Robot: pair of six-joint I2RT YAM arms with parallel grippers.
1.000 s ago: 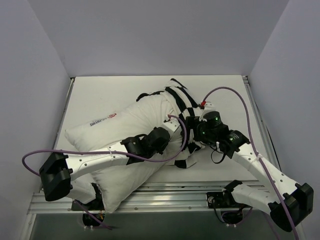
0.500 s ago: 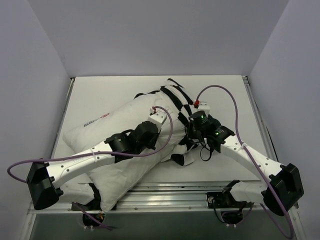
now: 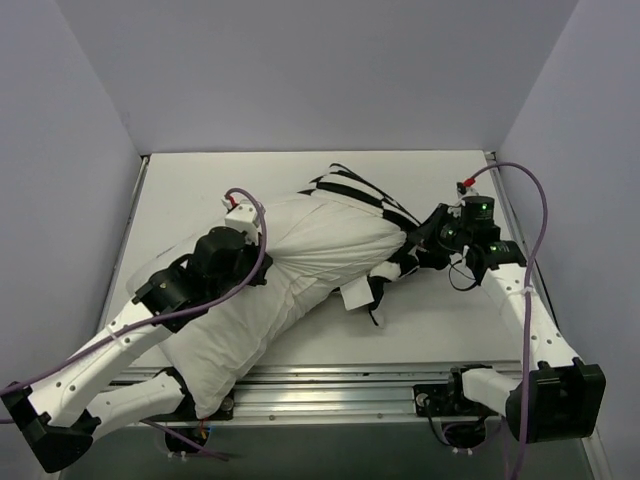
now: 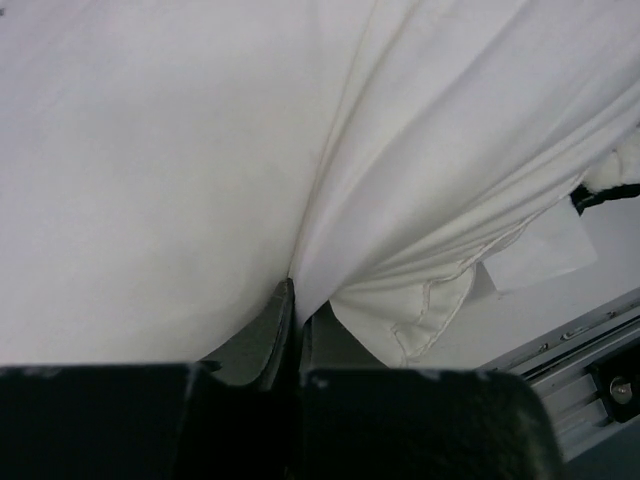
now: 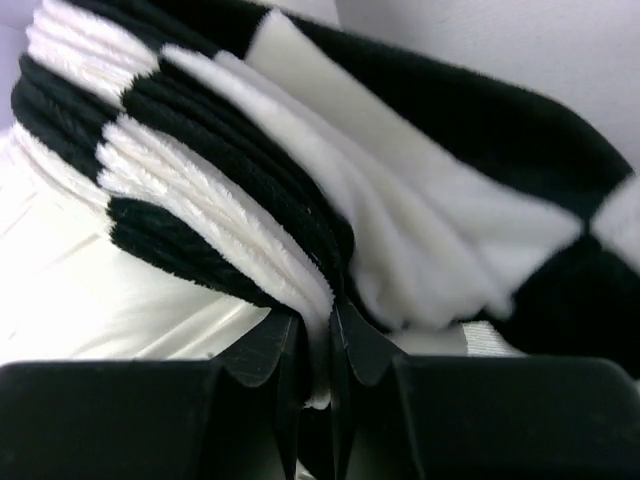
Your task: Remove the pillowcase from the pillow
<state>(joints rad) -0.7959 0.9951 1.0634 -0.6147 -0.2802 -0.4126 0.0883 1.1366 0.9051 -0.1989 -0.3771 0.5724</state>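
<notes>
Pillowcase [image 5: 300, 190]: I log big black-and-white checks. Pillow [image 3: 310, 250]: plain white, reading slightly cream on my left wrist feed. Table [image 3: 200, 190]: white. Walls [image 3: 300, 70]: pale grey-lilac. Left arm [image 3: 130, 335] and right arm [image 3: 527, 310]: white links, black joints. Cable [image 3: 546, 235] along the right arm: purple. Light [image 3: 482, 207] on that wrist: green.

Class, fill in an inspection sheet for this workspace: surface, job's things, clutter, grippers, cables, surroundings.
Surface: white table, metal rail at near edge.
Job's things: plump white pillow lies diagonally; black and white checkered pillowcase bunched around its right end.
Clutter: nothing seen.
Grippers: left gripper shut on pillow fabric; right gripper shut on pillowcase.
Cables: purple cable looping along each arm.
Surroundings: plain pale walls on three sides.
</notes>
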